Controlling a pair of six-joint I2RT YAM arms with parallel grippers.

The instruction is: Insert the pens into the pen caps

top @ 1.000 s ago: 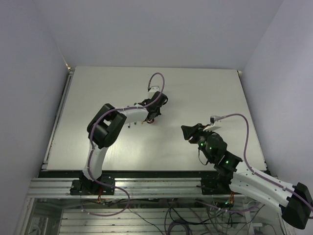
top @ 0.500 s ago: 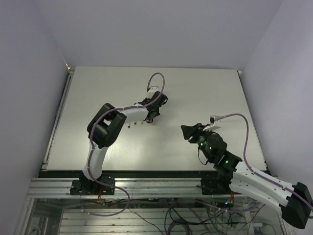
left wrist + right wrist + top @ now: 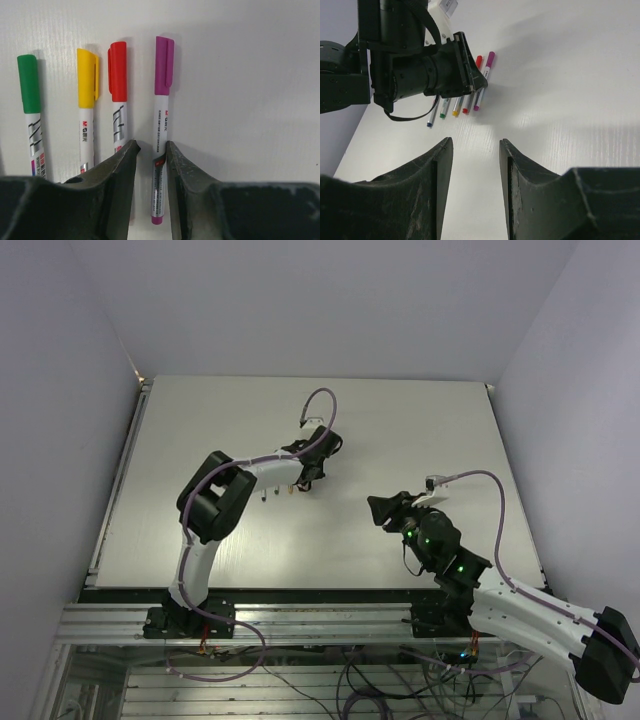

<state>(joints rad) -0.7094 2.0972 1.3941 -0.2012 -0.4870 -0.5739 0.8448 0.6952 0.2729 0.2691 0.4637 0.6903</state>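
Left gripper (image 3: 151, 144), jaws apart, straddles the slim white magenta-capped pen (image 3: 161, 115); white tabletop (image 3: 250, 75) stretches wide beside it; right gripper (image 3: 475, 141) gapes, holding nothing.

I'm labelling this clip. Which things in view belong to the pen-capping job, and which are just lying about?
Job:
- magenta pen, red pen, yellow pen, green pen, all capped
- blue pen, cap end hidden
- left gripper, open astride the magenta pen
- right gripper, open, empty

Not the job:
- table
- walls
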